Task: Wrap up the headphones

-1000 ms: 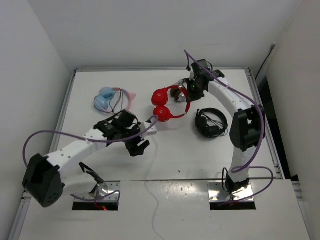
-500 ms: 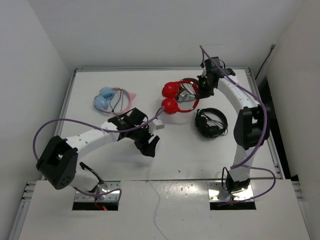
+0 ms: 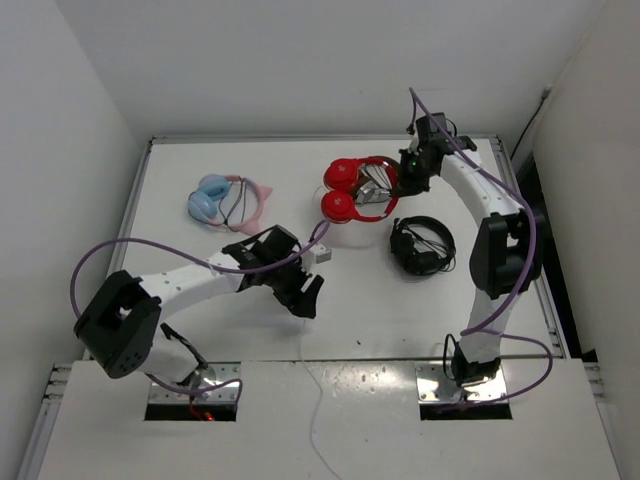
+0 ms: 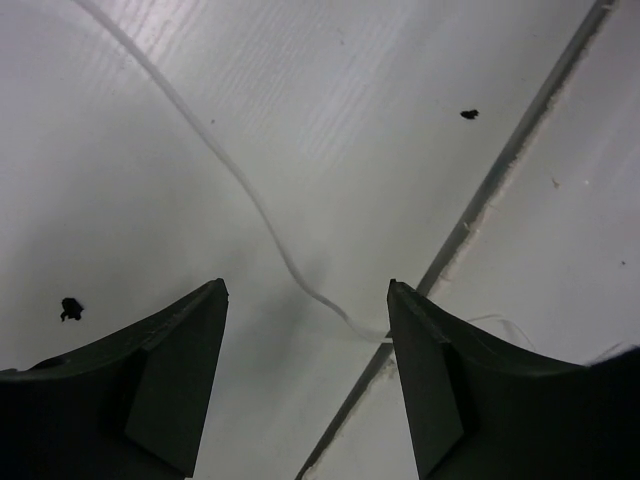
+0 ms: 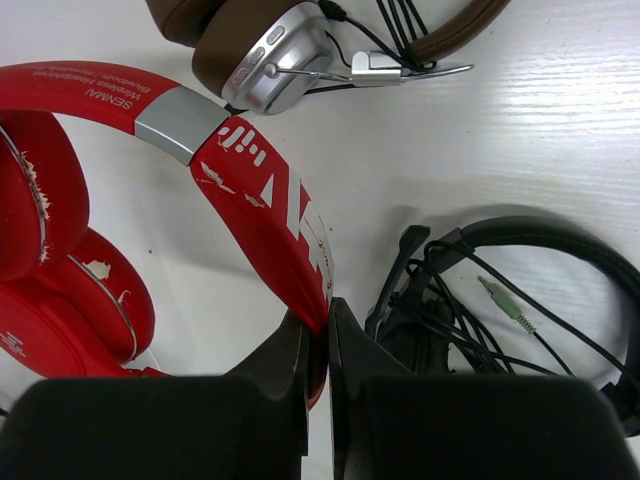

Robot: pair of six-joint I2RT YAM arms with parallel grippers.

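The red headphones (image 3: 347,190) are at the back middle of the table, ear cups to the left. My right gripper (image 5: 328,318) is shut on their red headband (image 5: 262,195), also seen from above (image 3: 402,180). Their thin white cable (image 4: 245,190) runs across the table towards the near edge. My left gripper (image 3: 305,293) hangs low over the cable near the front seam. In the left wrist view it (image 4: 305,292) is open, the cable lying on the table between its fingers, untouched.
Black headphones with a black cable (image 3: 420,245) lie right of the red ones, close to my right fingers (image 5: 500,300). Brown-and-silver headphones (image 5: 262,62) sit just behind the red headband. Blue-and-pink headphones (image 3: 222,200) lie at the back left. A dark seam (image 4: 490,185) marks the table's front.
My right gripper has carried the red headphones to the right and back. The left arm has swung right and nearer the front edge, over the white cable.
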